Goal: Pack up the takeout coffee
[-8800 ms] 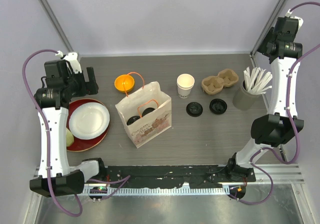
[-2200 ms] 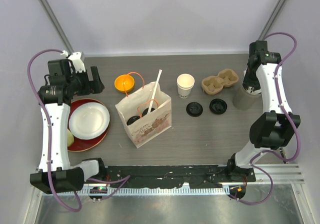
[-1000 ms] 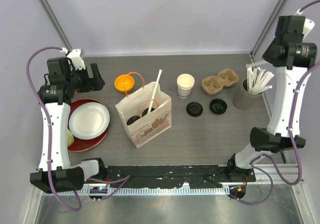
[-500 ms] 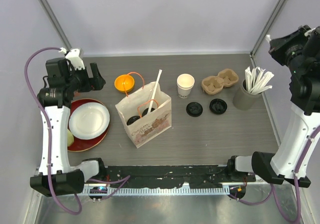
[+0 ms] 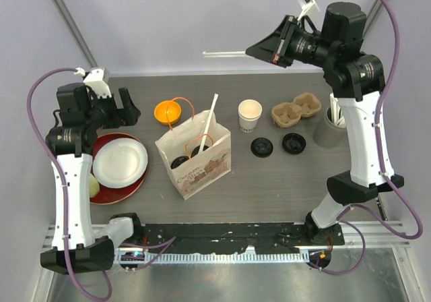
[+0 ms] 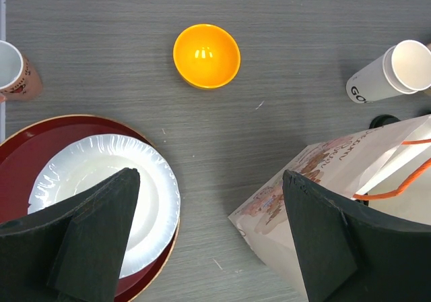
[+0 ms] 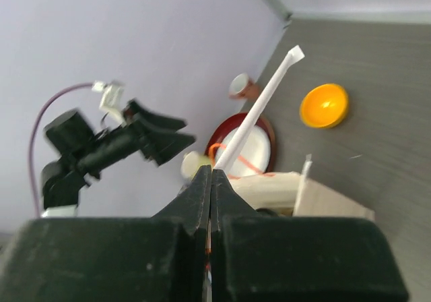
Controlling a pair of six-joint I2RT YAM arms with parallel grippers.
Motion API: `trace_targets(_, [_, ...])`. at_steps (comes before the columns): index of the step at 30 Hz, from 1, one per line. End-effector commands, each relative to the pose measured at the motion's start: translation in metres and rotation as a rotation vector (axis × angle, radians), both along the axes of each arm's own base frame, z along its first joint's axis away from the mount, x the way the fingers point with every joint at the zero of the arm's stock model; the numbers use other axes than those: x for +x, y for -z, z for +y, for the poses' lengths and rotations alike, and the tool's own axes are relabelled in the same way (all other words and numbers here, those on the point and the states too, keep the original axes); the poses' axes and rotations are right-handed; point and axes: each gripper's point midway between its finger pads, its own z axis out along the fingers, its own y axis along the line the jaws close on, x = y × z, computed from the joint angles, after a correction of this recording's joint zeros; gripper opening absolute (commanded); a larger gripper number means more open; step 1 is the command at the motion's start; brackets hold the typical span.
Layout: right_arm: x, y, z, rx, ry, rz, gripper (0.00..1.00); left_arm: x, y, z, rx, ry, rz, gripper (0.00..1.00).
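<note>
Top external view shows the right gripper [image 5: 261,50] clamped fully shut on one end of a paper-wrapped straw [image 5: 225,53]. The straw projects level toward the left, high above the far edge of the desk [image 5: 283,187]. The two lidded coffee cups [image 5: 180,162] sit inside the paper bag [image 5: 202,170], left of centre on the desk. Their black lids show through the bag mouth, and a standing straw [image 5: 212,113] leans out of the bag beside them.

The step in hand is judged to be delivery of the held straw into the bag.

1. Carry the straw over the bag mouth.
2. Tip its free end downward.
3. Lower it into the gap between the cups and the bag wall, clear of the standing straw.
4. Release only when the tip is below the rim. A light straw let go from high up is likely to bounce out.
5. Do not press on the bag wall. The bag looks light and may slide or topple.

The right arm reaches high, forearm near upright, wrist bent so that the gripper points left. The left gripper [image 5: 124,106] hovers at the far left of the desk beside the red plate [image 5: 138,180]. Its jaws are spread wide and hold nothing, and its wrist camera looks straight down.
</note>
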Motion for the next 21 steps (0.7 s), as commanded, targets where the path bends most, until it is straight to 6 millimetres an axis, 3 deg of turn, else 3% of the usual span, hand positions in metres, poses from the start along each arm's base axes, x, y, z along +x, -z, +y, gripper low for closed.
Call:
trace_targets(1, [-0.075, -0.039, 0.03, 0.106, -0.33, -0.063, 0.01, -0.004, -0.008, -0.002, 0.003, 0.001, -0.022, 0.91])
trace_targets(8, [-0.104, -0.007, 0.047, 0.118, -0.511, 0.116, 0.01, 0.0, -0.008, -0.004, 0.001, 0.012, -0.016, 0.91])
trace_targets(16, [-0.137, 0.006, 0.046, 0.134, -0.643, 0.25, 0.01, 0.0, -0.006, -0.005, 0.011, 0.024, -0.011, 0.91])
trace_targets(21, [-0.142, 0.031, 0.046, 0.111, -0.668, 0.354, 0.01, 0.002, -0.006, -0.005, 0.011, 0.027, -0.01, 0.91])
